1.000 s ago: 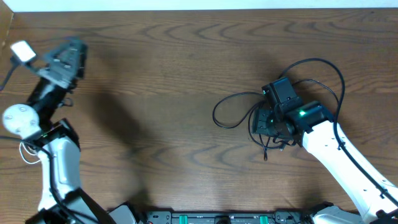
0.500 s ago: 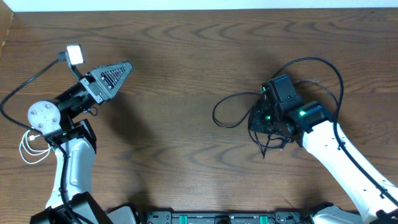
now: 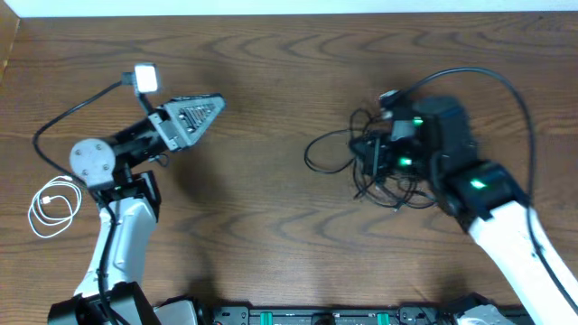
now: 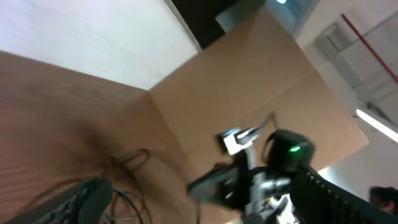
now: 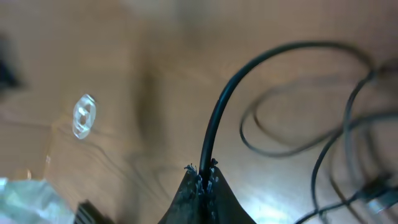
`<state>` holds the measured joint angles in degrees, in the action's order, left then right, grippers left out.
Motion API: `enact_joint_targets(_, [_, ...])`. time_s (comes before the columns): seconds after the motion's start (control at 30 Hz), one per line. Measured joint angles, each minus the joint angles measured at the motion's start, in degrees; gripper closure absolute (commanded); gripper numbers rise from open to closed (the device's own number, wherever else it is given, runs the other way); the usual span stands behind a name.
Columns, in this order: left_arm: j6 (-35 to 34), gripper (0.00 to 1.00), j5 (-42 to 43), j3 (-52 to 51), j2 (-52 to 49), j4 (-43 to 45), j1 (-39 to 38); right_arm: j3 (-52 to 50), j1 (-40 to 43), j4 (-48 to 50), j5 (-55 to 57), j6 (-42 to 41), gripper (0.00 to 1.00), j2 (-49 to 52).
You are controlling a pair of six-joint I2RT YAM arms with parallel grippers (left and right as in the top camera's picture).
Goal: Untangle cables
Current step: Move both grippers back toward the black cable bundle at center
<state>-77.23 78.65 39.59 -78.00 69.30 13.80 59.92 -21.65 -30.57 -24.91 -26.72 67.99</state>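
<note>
The wooden table [image 3: 271,226] is carrying everything. The right pincer [image 5: 202,176] is hanging over its right half, clamping fully shut on one black cable [image 5: 219,112], which is arching up and away from the fingertips. The tangle of black cables [image 3: 372,185] is lying bunched under and beside that pincer. The left pincer [image 3: 212,106] is hovering over the left half, gaping wide and holding nothing. The white cable [image 3: 50,203] is lying coiled near the left edge, well apart from the tangle

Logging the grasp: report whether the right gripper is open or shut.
Shut. The right gripper has its fingertips pressed together on a black cable in the wrist view.
</note>
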Motion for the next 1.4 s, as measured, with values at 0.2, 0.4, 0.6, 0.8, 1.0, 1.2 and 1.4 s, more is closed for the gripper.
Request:
enact_joint_targets(0.2, [10.75,0.03,-5.53,-0.20,0.20,-24.30,-5.55,2.21,5.31,6.43,-2.64,1.84,0.99,-9.97])
enact_joint_targets(0.4, [26.84,0.03,-22.97,-0.87,0.04,-53.33,-14.03,2.67,6.60,8.04,-4.13,2.62,0.99,-14.12])
enact_joint_targets(0.6, [38.91,0.03,-34.67,-0.92,0.04,-57.55,-24.50,2.67,6.64,8.92,-4.15,3.30,0.99,-12.39])
enact_joint_targets(0.8, [43.85,0.02,-37.07,-0.92,0.04,-52.48,-29.64,2.67,6.88,18.51,-11.02,4.02,0.99,-10.99])
enact_joint_targets(1.0, [41.20,0.02,-37.90,-0.92,0.04,-50.69,-29.73,3.80,6.91,19.93,-24.52,6.71,0.99,-11.04])
enact_joint_targets(1.2, [23.15,0.02,-38.36,-0.92,0.04,-50.62,-29.88,3.89,6.91,18.32,-34.14,11.10,0.99,-11.04])
enact_joint_targets(1.4, [23.50,0.02,-38.36,-0.98,0.09,-43.69,-32.61,3.89,6.91,16.48,-38.80,14.84,0.99,-11.04])
